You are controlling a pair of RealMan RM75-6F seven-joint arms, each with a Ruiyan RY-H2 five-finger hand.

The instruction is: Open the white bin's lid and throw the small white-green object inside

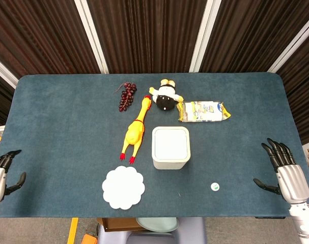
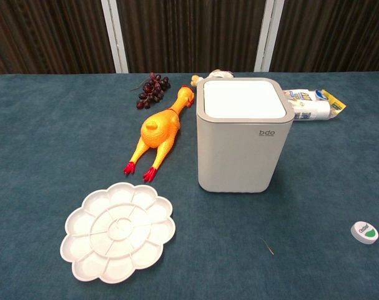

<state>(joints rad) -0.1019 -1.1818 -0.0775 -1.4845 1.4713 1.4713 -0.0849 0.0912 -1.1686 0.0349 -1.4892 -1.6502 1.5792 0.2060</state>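
1. at the middle of the tabletop, a little toward the near edge, stands the white bin, upright, its lid lying flat and closed; the front wall carries the grey lettering "bdo", with a smaller line beneath it too fine to read.
2. near the near edge, right of the bin and well apart from it, lies the small white-green object, a round white disc with a green label on top; the writing on that label cannot be made out.
3. the left hand sits at the near left corner of the tabletop, fingers apart and holding nothing, touching no object.
4. the right hand sits toward the near right corner, dark fingers spread and pointing to the far edge, thumb out to the side, empty; it is well apart from the disc. neither hand shows in the chest view.
5. just left of the bin lies a yellow rubber chicken, its head toward the far edge and its red feet toward the near edge.
6. near the near edge, left of the bin, rests a white flower-shaped palette.
7. beyond the bin, toward the far edge, lie a bunch of dark grapes, a plush toy, and a wrapped packet with yellow and blue print, its text illegible.
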